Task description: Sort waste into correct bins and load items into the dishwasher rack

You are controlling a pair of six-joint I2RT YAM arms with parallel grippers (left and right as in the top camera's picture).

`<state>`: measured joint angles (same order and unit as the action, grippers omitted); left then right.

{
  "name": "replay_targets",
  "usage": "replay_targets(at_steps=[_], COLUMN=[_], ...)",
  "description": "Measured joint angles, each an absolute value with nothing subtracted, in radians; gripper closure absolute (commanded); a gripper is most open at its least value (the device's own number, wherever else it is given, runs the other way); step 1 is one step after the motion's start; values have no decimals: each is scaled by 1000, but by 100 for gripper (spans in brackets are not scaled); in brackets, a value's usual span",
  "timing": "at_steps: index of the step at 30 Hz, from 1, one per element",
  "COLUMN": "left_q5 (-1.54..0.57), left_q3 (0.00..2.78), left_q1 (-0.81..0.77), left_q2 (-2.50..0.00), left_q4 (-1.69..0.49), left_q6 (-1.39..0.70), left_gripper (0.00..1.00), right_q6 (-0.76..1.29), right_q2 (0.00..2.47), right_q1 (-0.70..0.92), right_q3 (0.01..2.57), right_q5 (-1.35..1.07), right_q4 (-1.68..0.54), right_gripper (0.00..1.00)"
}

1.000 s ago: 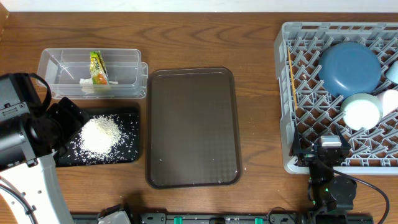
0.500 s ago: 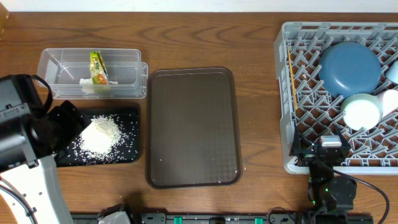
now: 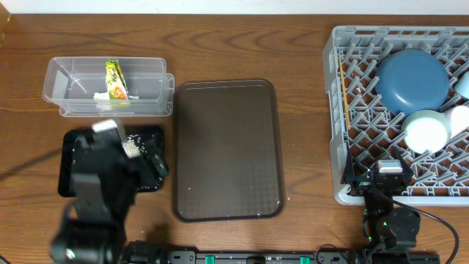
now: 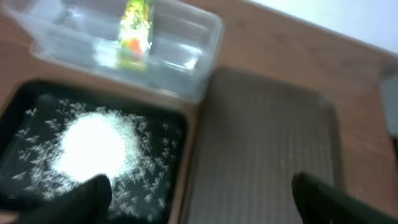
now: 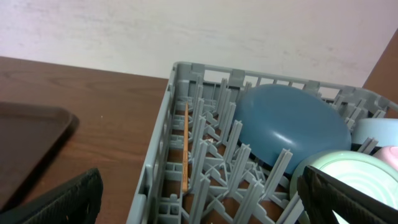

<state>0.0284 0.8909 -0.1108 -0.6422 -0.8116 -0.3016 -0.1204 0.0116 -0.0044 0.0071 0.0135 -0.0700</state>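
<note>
A: Where was the waste?

B: The rice heap lay in the black tray, with loose grains scattered round it. The yellow-green wrapper and the crumpled tissue sat in the clear tub, just behind that tray on the bench.

A: And the left fingers?

B: They were spread wide and grasped nothing, above the black tray. From overhead the arm hid most of the rice.

A: What about the rack?

B: The grey rack stood at the right end. The dark-blue dish rested among its pegs with the mint bowl just beside it. The light-blue bowl and the pink cup were by the right edge, and the wooden stick lay along the left wall.

A: And the right fingers?

B: Released as well and empty, at the rack's near edge. The brown tray lay between the black tray and the rack.
</note>
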Motion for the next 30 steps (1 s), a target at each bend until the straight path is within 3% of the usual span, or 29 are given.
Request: replay_targets(at_steps=[8,19,30], left_q5=[30,30,31], left_q3=[493,257,98], left_q1=[-147,-147,-75], left_q2=[-321,-214,-28], left_q4=[-559,-229,-130], left_q6=[-290,-290,-283], left_gripper=[5,5,5], right_q6=[-120,-120,-120], right_q2=[12,12,12], right_q1=[-4,-4,-4], right_q3=[7,7,7], right_q5=[13,12,12], right_q4=[-70,-70,-70], right_gripper=[1,1,1])
